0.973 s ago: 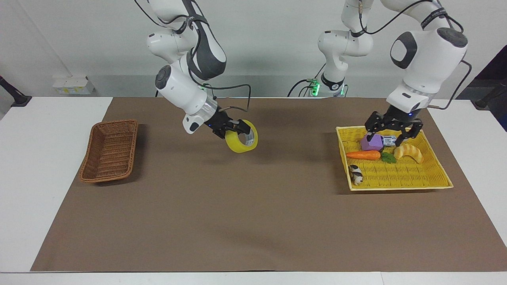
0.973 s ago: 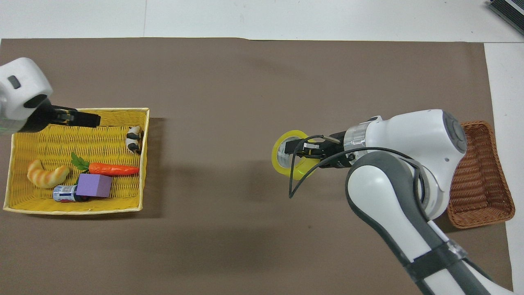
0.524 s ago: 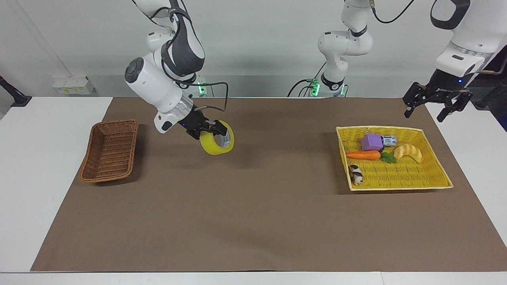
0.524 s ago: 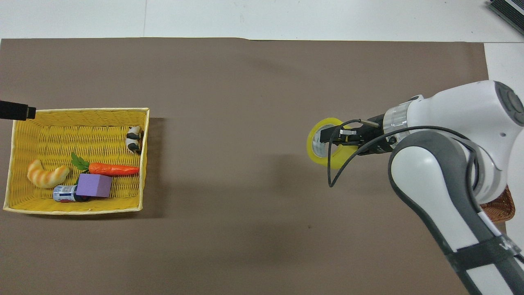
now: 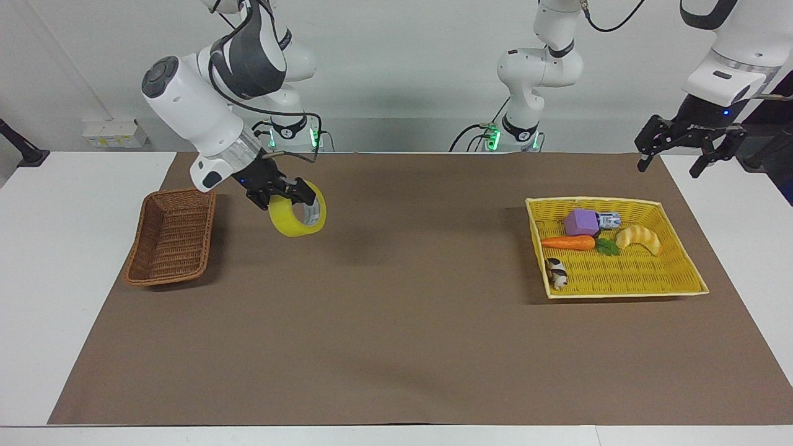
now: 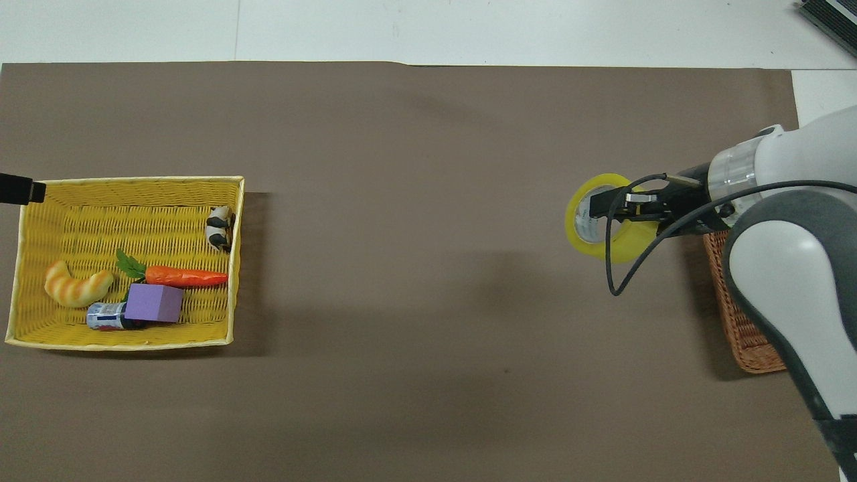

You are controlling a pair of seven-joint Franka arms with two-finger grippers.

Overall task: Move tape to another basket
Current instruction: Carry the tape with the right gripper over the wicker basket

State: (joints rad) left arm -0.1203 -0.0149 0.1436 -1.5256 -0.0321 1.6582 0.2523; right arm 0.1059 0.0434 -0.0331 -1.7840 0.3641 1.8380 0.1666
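My right gripper (image 5: 297, 193) is shut on the yellow tape roll (image 5: 290, 224) and holds it in the air over the brown mat, just beside the small brown wicker basket (image 5: 141, 244). The roll hangs on edge, its white core showing. In the overhead view the tape (image 6: 606, 249) and right gripper (image 6: 608, 204) are beside the basket (image 6: 744, 335), which my right arm partly covers. My left gripper (image 5: 668, 168) is open and empty, raised over the mat's corner at the left arm's end; only its tip (image 6: 17, 190) shows in the overhead view.
A large yellow woven tray basket (image 5: 626, 292) lies at the left arm's end, also in the overhead view (image 6: 134, 179). It holds a purple block (image 5: 581, 222), a carrot (image 5: 567, 243), a croissant toy (image 5: 641, 238), a small can (image 5: 609, 219) and a cow toy (image 5: 557, 272).
My right gripper has carried the tape from the mat's middle toward the brown basket. My left gripper has risen from above the yellow basket and drawn back to its end of the table.
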